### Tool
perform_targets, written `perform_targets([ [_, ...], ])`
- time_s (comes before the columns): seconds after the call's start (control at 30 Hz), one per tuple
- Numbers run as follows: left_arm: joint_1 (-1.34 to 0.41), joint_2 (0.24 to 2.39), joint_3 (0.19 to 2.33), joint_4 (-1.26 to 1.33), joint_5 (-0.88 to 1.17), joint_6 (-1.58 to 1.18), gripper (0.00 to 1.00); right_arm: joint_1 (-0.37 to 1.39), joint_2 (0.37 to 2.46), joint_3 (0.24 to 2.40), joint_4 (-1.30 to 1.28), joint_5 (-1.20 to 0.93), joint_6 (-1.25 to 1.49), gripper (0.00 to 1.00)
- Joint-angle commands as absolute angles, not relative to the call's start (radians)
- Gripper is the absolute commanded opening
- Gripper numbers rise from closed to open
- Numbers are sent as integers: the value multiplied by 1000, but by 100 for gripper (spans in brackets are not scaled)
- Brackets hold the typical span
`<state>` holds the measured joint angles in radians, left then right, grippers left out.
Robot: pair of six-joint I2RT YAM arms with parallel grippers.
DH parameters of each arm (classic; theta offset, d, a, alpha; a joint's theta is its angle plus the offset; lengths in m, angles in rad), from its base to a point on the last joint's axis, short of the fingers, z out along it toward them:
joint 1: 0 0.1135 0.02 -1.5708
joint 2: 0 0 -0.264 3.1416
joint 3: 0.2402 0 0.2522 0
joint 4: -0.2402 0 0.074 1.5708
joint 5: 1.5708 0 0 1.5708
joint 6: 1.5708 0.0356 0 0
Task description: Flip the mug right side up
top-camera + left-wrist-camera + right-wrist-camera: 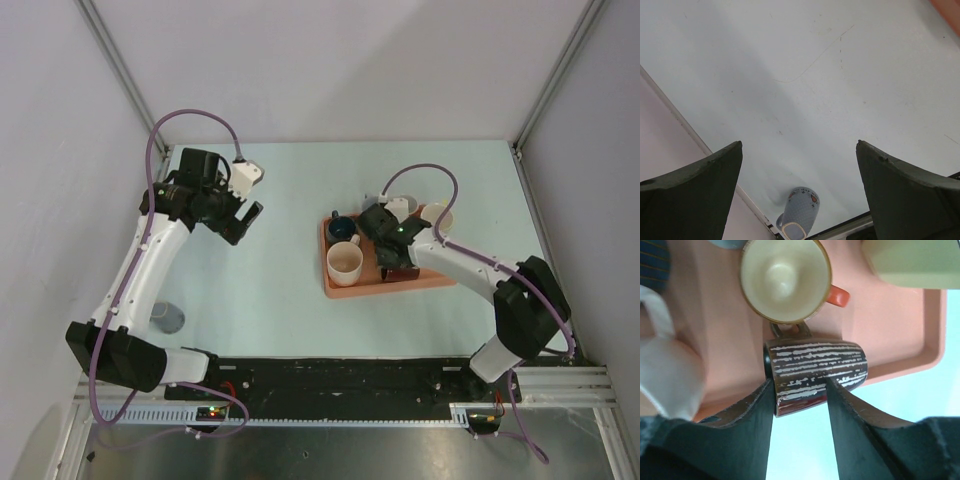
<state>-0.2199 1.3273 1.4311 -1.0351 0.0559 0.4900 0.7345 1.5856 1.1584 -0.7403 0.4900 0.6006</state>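
As seen from above, right gripper point(392, 258) hangs over the tray point(338, 292); left gripper point(243, 215) spread, idle. Left wrist: nothing between fingers point(700, 190). Right wrist: jaws part open over striped mug point(815, 365) sideways at tray edge; off-centre hold may slip on rotation, striking neighbouring cup point(785, 280).

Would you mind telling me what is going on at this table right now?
The right end effector is part open over a brown striped mug lying sideways at the edge of the orange tray, beside other cups. The left end effector hangs open above the table, holding nothing, with a grey mug lying nearby.
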Motion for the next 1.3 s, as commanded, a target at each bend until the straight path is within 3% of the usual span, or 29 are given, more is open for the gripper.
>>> perform_targets([
  [0.0, -214, 1301, 1451, -1037, 60, 503, 98, 772, 1665, 1242, -931, 631, 611, 53],
  [0.27, -214, 1293, 1444, -1036, 61, 507, 98, 837, 1856, 1380, -1102, 799, 583, 54],
  [0.33, -214, 1293, 1445, -1037, 61, 507, 98, 846, 1867, 1387, -1112, 829, 577, 48],
  [0.5, -214, 1294, 1447, -1038, 62, 506, 98, 860, 1889, 1432, -1178, 915, 587, 19],
  [0.67, -214, 1293, 1446, -1038, 55, 507, 98, 858, 1844, 1483, -1230, 908, 613, 2],
  [0.83, -212, 1292, 1444, -1038, 55, 509, 98, 762, 1694, 1441, -1128, 645, 616, 0],
  [1.03, -203, 1294, 1448, -1042, 82, 499, 98, 554, 1494, 1247, -893, 238, 646, 0],
  [1.27, -200, 1292, 1452, -1046, 88, 495, 98, 489, 1463, 1152, -720, 65, 650, 0],
])
